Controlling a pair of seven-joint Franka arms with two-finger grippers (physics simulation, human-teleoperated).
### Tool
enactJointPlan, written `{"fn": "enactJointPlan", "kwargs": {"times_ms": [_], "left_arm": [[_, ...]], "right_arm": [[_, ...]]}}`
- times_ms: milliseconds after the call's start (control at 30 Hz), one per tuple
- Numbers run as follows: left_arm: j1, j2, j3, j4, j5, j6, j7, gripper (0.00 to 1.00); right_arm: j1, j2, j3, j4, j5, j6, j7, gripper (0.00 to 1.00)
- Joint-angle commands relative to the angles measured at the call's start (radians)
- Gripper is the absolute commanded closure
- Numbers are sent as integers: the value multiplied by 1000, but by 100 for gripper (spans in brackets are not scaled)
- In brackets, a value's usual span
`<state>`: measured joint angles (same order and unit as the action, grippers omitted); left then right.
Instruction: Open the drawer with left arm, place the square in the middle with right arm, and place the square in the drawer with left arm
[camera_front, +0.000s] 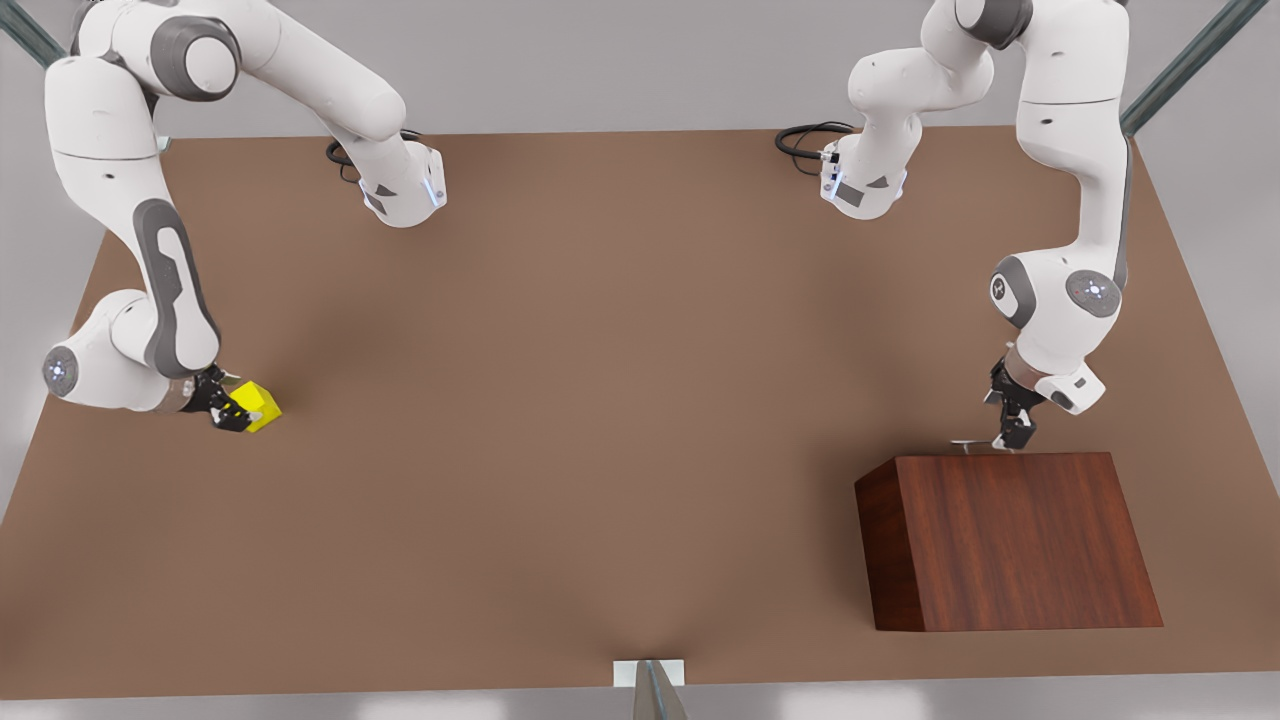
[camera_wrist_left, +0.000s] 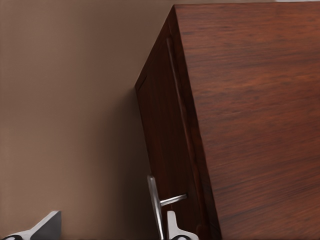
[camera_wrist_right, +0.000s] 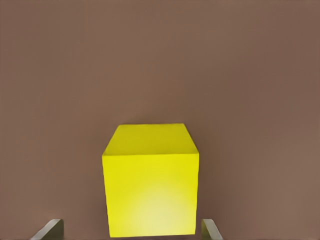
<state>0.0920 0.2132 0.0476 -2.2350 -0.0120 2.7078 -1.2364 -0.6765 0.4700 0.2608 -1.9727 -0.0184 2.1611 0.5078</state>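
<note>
Currently, in the front view, a plain matte brown tabletop (camera_front: 600, 420) is seen carrying a dark reddish-brown sloped-top wooden cabinet (camera_front: 1010, 540) near the table corner at the front view's lower right. The right gripper (camera_front: 232, 405) is found low at the table edge on the front view's left, with a small bright yellow cube (camera_front: 256, 404) set between its black fingers; contact cannot be confirmed from here. The left gripper (camera_front: 1012, 425) is held at the cabinet's far edge, right at a thin silver bar handle (camera_front: 968, 443).

In the left wrist view, the cabinet's drawer front (camera_wrist_left: 165, 150) is seen flush with the body, so the drawer is shut. The silver handle (camera_wrist_left: 156, 205) is flanked by one pale fingertip (camera_wrist_left: 172, 226), the other fingertip (camera_wrist_left: 42, 227) standing well apart: the grip is slack, nothing clenched.

In the right wrist view, the yellow cube (camera_wrist_right: 150, 185) is seen resting on the tabletop (camera_wrist_right: 160, 60), between two fingertips (camera_wrist_right: 50, 229) that stand clear of its sides, so it is not grasped.
</note>
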Motion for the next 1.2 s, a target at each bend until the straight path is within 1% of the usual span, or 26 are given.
{"fn": "enactJointPlan", "kwargs": {"times_ms": [0, 167, 267, 300, 433, 633, 767, 833, 867, 1167], "left_arm": [[0, 0, 0, 0, 1, -5, 0, 0], [0, -48, 0, -3, 1, -98, -2, 0], [0, -41, 0, -9, 1, -100, -2, 0], [0, -40, 0, -9, 0, -100, -2, 0], [0, -40, 0, -14, 1, -103, -2, 0], [0, -72, 0, -20, 0, -175, -2, 0], [0, -84, 0, -20, 0, -218, -2, 0], [0, -77, 0, -18, 0, -207, -2, 0], [0, -74, 0, -18, 1, -203, 0, 0], [0, -84, 2, -28, 3, -252, 0, 0]], "right_arm": [[0, 2, 0, -2, 0, 6, 0, 0], [-12, 18, 0, -6, -26, 25, -25, 0], [-15, 16, -2, -14, -28, 28, -35, 0], [-14, 18, 0, -32, -29, 69, -35, 0], [-6, 10, 0, -75, -43, 106, -20, 0], [-8, 12, 0, -75, -43, 106, -25, 0], [-3, 50, 0, -37, -72, 128, -26, 0], [-2, 58, 0, -25, -87, 129, -26, 2], [0, 58, 0, -23, -87, 129, -26, 6], [-5, 45, 0, -29, -129, 100, -22, 6]]}}
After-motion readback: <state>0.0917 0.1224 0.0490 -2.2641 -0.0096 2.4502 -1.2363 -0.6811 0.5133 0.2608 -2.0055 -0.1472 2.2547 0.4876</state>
